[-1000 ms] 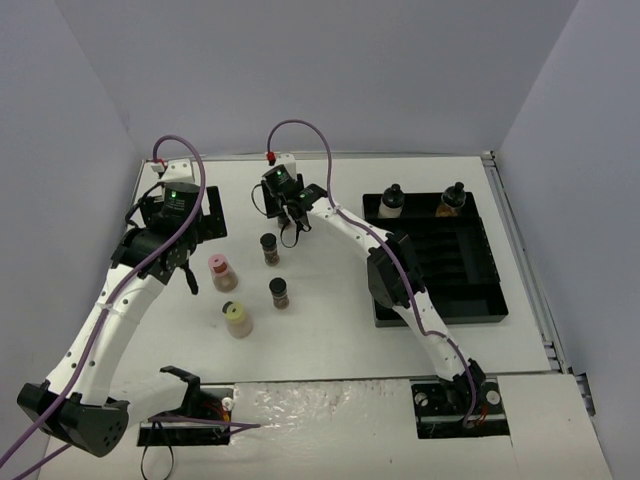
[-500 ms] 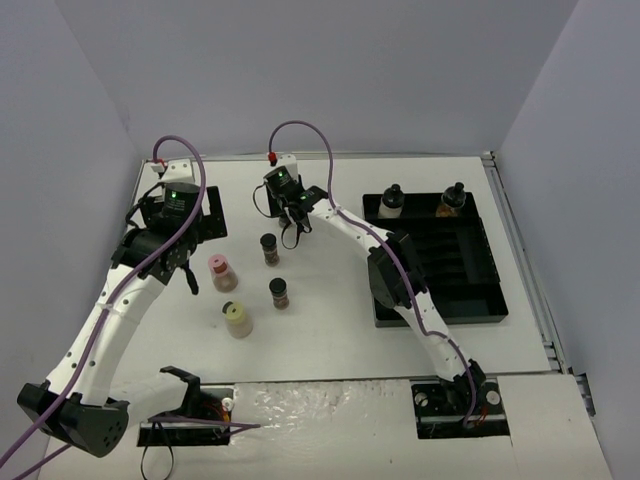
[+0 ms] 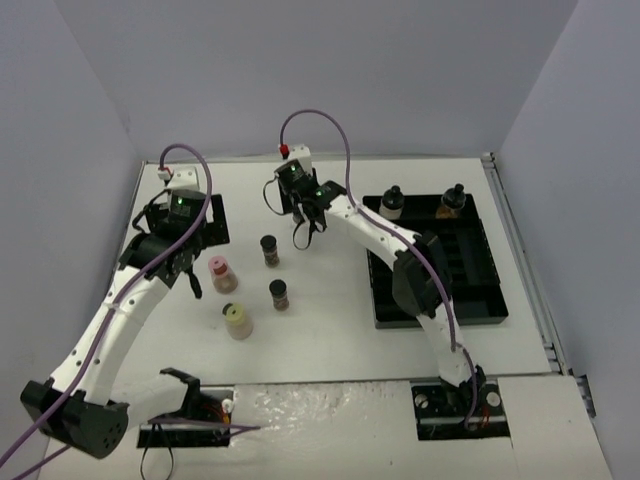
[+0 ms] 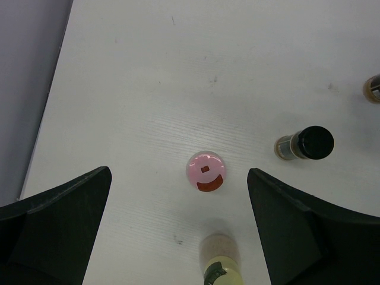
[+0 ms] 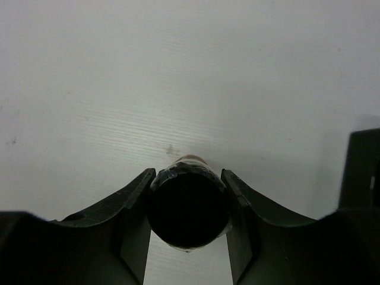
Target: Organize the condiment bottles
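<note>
My right gripper (image 5: 189,178) is shut on a black-capped condiment bottle (image 5: 189,208) and holds it above the white table; in the top view this gripper (image 3: 306,228) is left of the black tray and mostly hides the bottle. My left gripper (image 4: 178,178) is open and empty above the pink-capped bottle (image 4: 206,171), which stands between the jaws' line; in the top view it (image 3: 190,272) is just left of that bottle (image 3: 222,272). The pale-yellow-capped bottle (image 3: 238,319) and two black-capped bottles (image 3: 269,248) (image 3: 280,293) stand on the table. Two more black-capped bottles (image 3: 392,200) (image 3: 451,200) stand in the tray.
The black slotted tray (image 3: 470,290) lies at the right of the table; its corner shows in the right wrist view (image 5: 363,169). The black shape at the back left is my left gripper's fingers. Grey walls close in the table's back and sides.
My right gripper has moved right toward the tray with the black-capped bottle in it. My left arm has moved slightly down.
</note>
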Motion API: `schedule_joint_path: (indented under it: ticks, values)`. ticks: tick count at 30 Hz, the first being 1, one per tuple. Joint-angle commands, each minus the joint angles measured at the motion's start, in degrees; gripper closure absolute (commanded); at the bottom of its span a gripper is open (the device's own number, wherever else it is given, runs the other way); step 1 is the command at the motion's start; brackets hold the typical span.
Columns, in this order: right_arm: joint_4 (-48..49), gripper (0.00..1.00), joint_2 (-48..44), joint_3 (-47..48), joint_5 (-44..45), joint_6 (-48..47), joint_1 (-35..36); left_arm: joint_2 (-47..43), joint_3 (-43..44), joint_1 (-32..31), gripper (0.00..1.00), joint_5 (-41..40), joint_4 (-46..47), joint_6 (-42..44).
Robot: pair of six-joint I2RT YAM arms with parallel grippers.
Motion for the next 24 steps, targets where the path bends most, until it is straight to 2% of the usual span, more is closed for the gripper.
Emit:
schedule_joint_path:
  ticks: [1,9,14,20,24]
  values:
    - [1.67,1.00,-14.36,-7.12,6.90,1.54,-1.89,-0.85,1.05,0.16,0.03,-0.44,3.67,-0.11]
    - [4.11,1.00,-31.03,-28.60,7.69,7.87,-13.33,-0.88,0.23,1.33,0.03,1.56,4.37,0.00]
    - [4.69,1.00,-39.21,-37.44,6.64,8.43,-20.96,-0.95,-0.23,1.97,0.03,2.29,4.61,-0.09]
    - [6.22,1.00,-44.25,-45.48,1.56,8.53,-33.43,-1.23,-0.67,2.58,0.03,3.35,5.13,-0.26]
    - [7.89,1.00,-47.39,-50.07,0.55,8.72,-38.95,-0.86,-0.77,2.78,0.03,3.49,5.23,-0.25]
